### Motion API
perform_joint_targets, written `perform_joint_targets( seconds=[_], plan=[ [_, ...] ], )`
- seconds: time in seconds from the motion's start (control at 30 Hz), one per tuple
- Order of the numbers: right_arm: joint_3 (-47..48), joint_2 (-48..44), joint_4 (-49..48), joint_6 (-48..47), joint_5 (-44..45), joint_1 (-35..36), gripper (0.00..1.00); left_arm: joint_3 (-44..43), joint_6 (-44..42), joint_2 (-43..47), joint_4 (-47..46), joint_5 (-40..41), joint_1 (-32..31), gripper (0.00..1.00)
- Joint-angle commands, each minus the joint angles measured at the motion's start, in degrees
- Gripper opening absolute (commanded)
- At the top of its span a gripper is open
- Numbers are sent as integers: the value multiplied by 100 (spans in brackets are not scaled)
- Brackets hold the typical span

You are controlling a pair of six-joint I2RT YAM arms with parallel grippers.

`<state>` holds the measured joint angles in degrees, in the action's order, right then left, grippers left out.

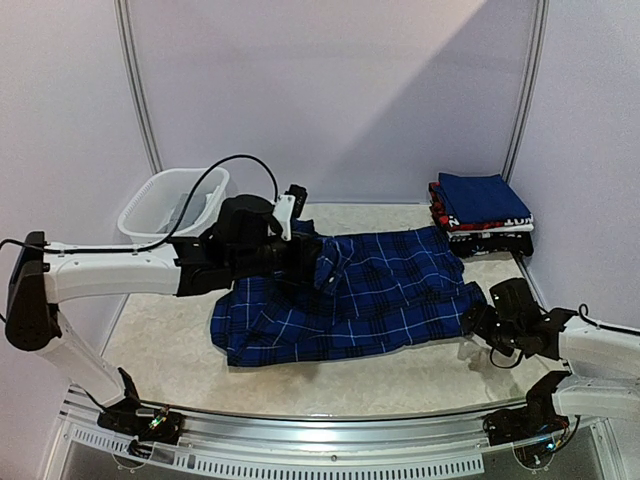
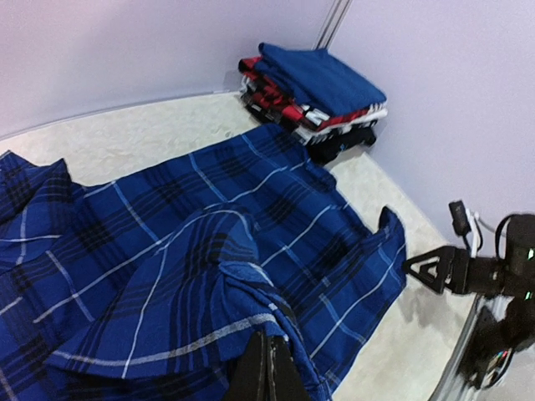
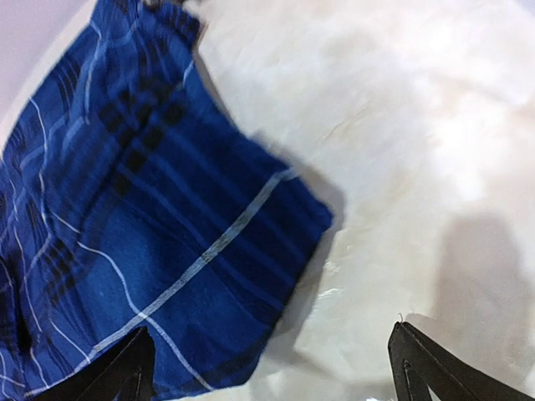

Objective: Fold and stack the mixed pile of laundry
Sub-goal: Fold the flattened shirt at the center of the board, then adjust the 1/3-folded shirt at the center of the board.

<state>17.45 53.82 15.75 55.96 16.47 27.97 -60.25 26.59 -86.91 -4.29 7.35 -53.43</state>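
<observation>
- Nearest you, the right gripper (image 3: 272, 380) has its jaws spread wide with nothing held; its own camera shows the two dark fingers standing either side of a shirt corner that lies flat on the table (image 1: 170, 350); the top view shows only that this gripper sits just beside the shirt's right end.
- The shirt (image 1: 370, 295) lies mid-table, between the two grippers; its long axis runs left to right, with the right end angled a little toward the far side; you cannot tell from any view which end is the collar.
- It is soft woven cloth, dark blue plaid with thin light lines; it is rumpled, with a raised fold near its far-left part and a flatter spread toward the right.
- The left gripper (image 2: 267, 355) is closed tight, pinching that raised fold; its wrist view shows the cloth bunched right at the fingertips, while from above the arm hides the pinch.
- The table is pale and marbled, smooth and somewhat glossy.
- In the far right corner, against the wall, a stack (image 1: 482, 212) of folded clothes sits apart from the shirt; plain blue is on top, with red, white and black layers below; the left wrist view shows those layers best.
- At the far left, a white plastic basket (image 1: 150, 225) appears in the top view only.
</observation>
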Motion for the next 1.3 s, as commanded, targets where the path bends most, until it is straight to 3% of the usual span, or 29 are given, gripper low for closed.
perform_joint_targets(
  seconds=[0.0, 0.3, 0.37, 0.43, 0.5, 0.57, 0.8, 1.03, 1.27],
  plan=[
    [91, -790, 998, 157, 623, -28, 99, -80, 609, -536, -1054, 388, -355, 0],
    [45, -2328, 1635, 159, 636, -30, 99, -717, 1867, -2260, -2754, -70, -675, 1],
    [86, -2520, 1649, 41, 499, -34, 99, -815, 1834, -2427, -2780, -184, -795, 17],
    [132, -2575, 1511, -118, 242, -35, 99, -721, 1626, -2358, -2734, -128, -906, 50],
    [125, -2542, 1144, -430, -239, -29, 98, -390, 1385, -2043, -2714, 253, -989, 72],
    [86, -2382, 617, -698, -809, -30, 97, 46, 1095, -1633, -2726, 721, -1019, 78],
    [419, -946, -622, -1371, -1966, 163, 94, 797, 153, -636, -1905, 2008, -983, 73],
    [1204, 301, -1101, -1899, -1676, 1149, 93, 1365, -27, -279, -1563, 1948, -909, 56],
    [2032, 1811, -1278, -2345, -1681, 1263, 89, 1849, 179, -223, -1414, 1355, -696, 40]
  ],
)
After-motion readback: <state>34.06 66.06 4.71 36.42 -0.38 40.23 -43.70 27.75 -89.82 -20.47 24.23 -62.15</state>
